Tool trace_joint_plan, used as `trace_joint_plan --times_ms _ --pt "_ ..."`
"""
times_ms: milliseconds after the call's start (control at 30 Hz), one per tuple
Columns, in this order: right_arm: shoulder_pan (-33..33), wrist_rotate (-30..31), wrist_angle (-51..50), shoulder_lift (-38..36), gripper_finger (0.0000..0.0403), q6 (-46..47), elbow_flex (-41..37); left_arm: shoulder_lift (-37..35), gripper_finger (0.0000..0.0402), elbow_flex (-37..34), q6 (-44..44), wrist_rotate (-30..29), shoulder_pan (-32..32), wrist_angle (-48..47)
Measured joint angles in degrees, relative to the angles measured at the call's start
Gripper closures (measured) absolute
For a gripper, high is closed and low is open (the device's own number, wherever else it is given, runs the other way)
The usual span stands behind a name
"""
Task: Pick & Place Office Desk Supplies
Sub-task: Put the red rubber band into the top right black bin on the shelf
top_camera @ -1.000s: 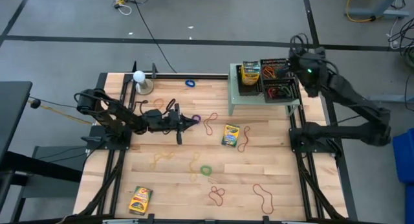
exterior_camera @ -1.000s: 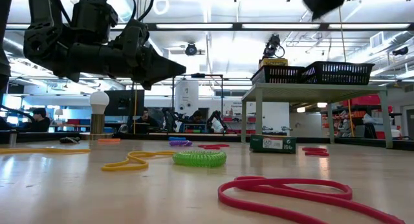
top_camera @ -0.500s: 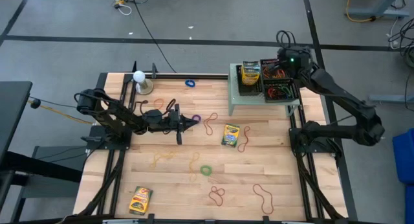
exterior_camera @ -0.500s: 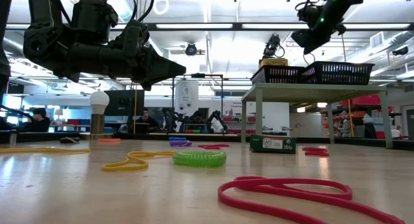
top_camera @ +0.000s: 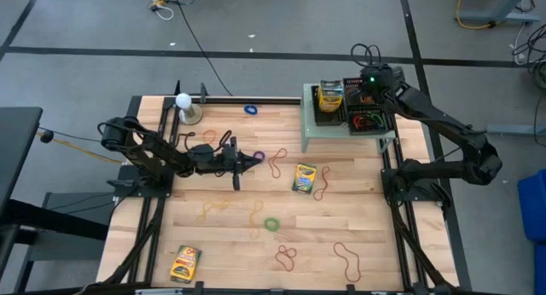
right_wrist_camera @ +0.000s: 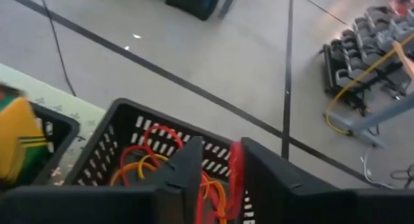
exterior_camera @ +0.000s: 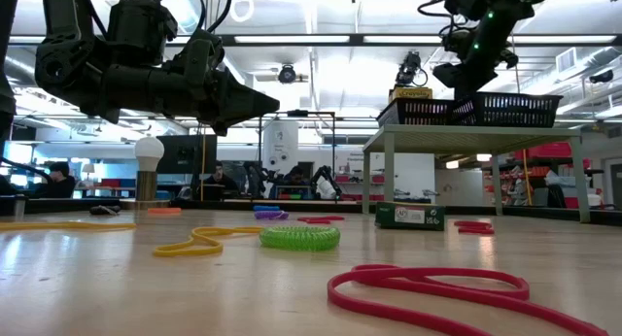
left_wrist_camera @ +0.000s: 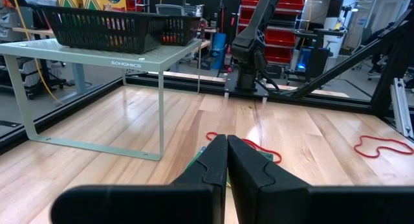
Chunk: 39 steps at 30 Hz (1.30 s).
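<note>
Since a second ago, right gripper (top_camera: 368, 80) swung leftward to hover over black basket (top_camera: 368, 107) on raised stand (top_camera: 309, 133), upper right of high view. Red rubber band (right_wrist_camera: 234, 169) loose at its opening fingers, dangling above bands already in basket. Step judged: placing; release is under way so the loop drops inside the rim. Left gripper (top_camera: 253, 158) idle at centre-left, fingers closed, empty. Wrist view alone shows that band; high, low and left wrist views show crayon box (top_camera: 304, 177) and loose loops on table (top_camera: 222, 244).
</note>
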Motion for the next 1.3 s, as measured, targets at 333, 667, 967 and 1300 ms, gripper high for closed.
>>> trace_joint_plan --times_ms 333,667,967,1300 --pt "-0.14 -1.73 -10.58 -0.09 0.0187 7.83 2.0 0.0 0.0384 0.0 -0.02 0.0 0.0 0.02" --pt "-1.82 -11.36 -11.97 -0.17 0.0145 11.91 5.07 0.0 0.0383 0.0 -0.42 -0.02 0.0 0.02" --pt "-1.84 -15.18 -7.59 0.4 0.0124 12.28 4.65 0.0 0.0383 0.0 -1.33 -2.21 0.02 0.02" --pt "-2.36 -16.33 -6.47 0.65 0.0122 9.36 4.59 0.0 0.0383 0.0 -1.86 -2.16 0.02 0.02"
